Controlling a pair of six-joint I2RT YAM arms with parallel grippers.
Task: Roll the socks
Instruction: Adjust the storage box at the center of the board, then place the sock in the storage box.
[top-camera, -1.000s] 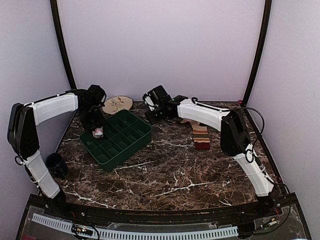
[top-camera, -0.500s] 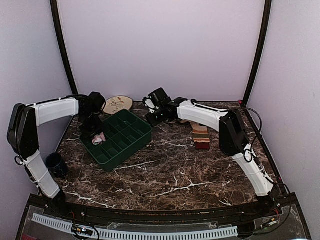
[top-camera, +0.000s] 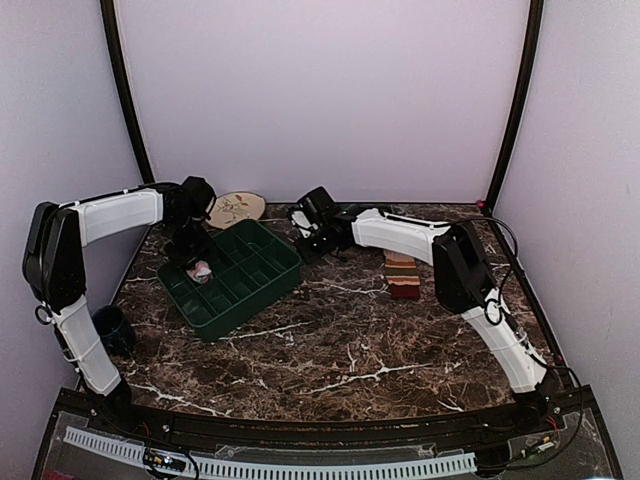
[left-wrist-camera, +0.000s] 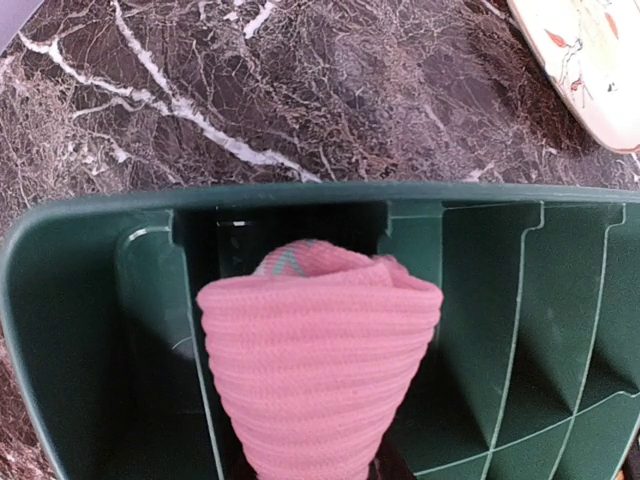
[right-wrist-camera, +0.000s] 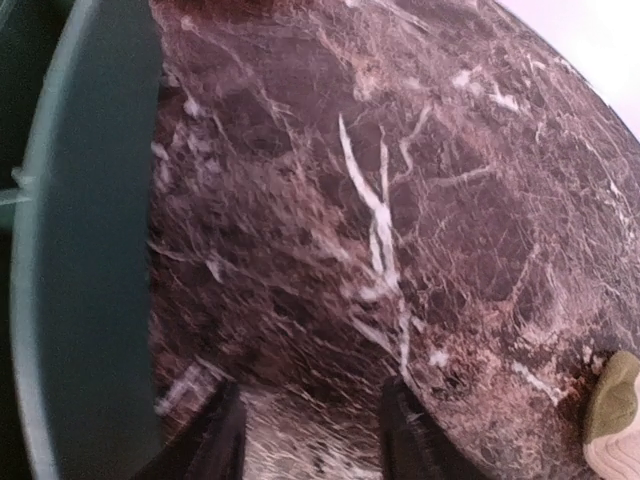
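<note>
The pink sock, rolled into a cone, fills the middle of the left wrist view; it hangs over the second compartment from the end of the green tray. My left gripper is shut on it, fingers hidden behind the roll. It shows as a pink spot in the top view. The striped tan sock lies flat on the marble to the right; its edge shows in the right wrist view. My right gripper is open and empty, low over the marble beside the tray's wall, and shows in the top view.
The green tray has several compartments. A round cream plate lies behind it, also in the left wrist view. A dark cup stands at the left edge. Purple walls close off the table.
My left gripper lowered the pink sock slightly over the tray. My right gripper has moved down, closer to the marble.
</note>
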